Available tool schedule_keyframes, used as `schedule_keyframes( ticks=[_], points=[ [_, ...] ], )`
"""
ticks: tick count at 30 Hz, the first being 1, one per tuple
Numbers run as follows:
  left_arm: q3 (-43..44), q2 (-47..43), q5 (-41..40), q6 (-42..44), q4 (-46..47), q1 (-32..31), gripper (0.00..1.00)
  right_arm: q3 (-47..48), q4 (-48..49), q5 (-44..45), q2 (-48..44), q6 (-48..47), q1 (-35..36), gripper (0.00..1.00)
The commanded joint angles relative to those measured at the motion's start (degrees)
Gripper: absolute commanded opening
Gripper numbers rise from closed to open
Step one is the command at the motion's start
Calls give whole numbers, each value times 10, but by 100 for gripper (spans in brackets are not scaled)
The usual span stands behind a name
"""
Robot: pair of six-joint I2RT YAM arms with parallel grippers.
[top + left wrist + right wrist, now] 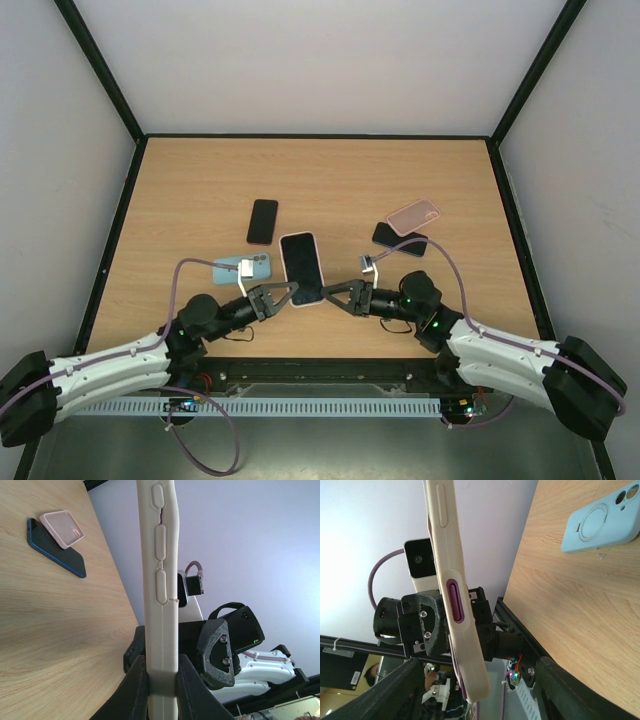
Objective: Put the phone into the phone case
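Cream-cased phone (302, 268) runs 12-to-6, your left gripper (288, 292) clamped on its 6 o'clock corner, right gripper (335, 294) spread apart.

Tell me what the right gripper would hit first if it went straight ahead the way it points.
The phone in the left gripper: its cased edge stands directly ahead, between the right gripper's open fingers. Exact gap is hard to judge.

light: bright, even, diffuse | shadows: soft, faint | focus: mostly sharp
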Motion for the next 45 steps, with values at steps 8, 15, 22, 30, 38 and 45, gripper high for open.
schedule_keyframes(
  ticks=[8, 15, 22, 30, 38, 45],
  points=[
    [10, 33, -7, 1, 86, 1, 2, 10, 57, -11, 18, 14, 2, 40],
    [12, 29, -24, 11, 33, 1, 2, 3, 68, -7, 19, 27, 2, 7],
    [19, 27, -31, 22, -17, 1, 2, -1, 49, 7, 22, 40, 2, 2],
    [19, 13, -36, 0, -49, 1, 14, -5, 10, 40, 10, 12, 2, 2],
    [28, -36, -77, -22, -165, 1, 64, 8, -68, 82, -10, -36, 1, 2],
    [31, -65, -117, -41, -260, 1, 98, 57, -186, 144, 20, -120, -2, 2]
  ],
)
